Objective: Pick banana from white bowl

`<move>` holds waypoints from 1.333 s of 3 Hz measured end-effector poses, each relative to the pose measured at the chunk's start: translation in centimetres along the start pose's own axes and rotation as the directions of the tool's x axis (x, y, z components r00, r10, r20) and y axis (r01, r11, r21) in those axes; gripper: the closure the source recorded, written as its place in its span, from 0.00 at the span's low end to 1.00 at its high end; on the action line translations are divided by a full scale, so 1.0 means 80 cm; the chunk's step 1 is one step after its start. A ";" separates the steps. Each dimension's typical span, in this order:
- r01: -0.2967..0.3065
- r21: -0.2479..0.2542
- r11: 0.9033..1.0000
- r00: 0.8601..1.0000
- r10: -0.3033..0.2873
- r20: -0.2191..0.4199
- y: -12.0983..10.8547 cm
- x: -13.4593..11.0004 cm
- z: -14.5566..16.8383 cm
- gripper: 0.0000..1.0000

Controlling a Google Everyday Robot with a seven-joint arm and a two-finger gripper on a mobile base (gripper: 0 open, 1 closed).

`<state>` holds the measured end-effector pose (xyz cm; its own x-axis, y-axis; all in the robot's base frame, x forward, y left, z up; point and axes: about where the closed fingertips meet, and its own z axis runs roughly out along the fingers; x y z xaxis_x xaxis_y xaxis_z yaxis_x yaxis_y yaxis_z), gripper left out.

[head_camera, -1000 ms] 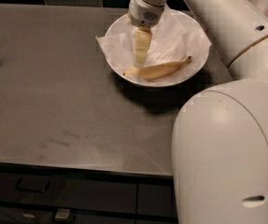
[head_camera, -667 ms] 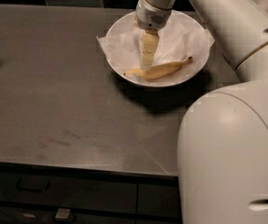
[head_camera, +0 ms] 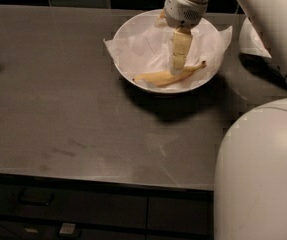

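The white bowl [head_camera: 133, 41], lined with crinkled white paper whose corners stick out past the rim, stands at the back middle of the dark counter. The pale yellow banana [head_camera: 158, 77] lies in the bowl's near part, with its stem pointing right. My gripper [head_camera: 177, 69] reaches straight down toward the bowl from the arm above. Its tip is above the banana's middle and does not touch it. The banana still rests on the paper.
The dark counter [head_camera: 73, 114] spreads left and in front of the bowl, with drawers below its front edge. A second white round object [head_camera: 252, 38] sits right of the bowl, partly hidden by my arm. My large white arm body [head_camera: 263, 174] fills the lower right.
My gripper has moved right across the bowl and is now above the banana's middle. The banana and the bowl have not moved.
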<state>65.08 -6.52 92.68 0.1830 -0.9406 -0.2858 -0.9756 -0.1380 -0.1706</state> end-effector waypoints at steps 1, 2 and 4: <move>0.000 0.001 1.000 1.000 0.000 0.000 0.000 0.000 -0.001 0.00; 0.018 0.018 1.000 0.999 -0.019 0.032 -0.017 -0.006 0.021 0.00; 0.066 -0.023 0.998 0.993 -0.063 0.098 -0.027 -0.014 0.071 0.00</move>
<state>67.67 -3.42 88.00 0.2550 -0.8952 -0.3656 -0.9641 -0.2065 -0.1668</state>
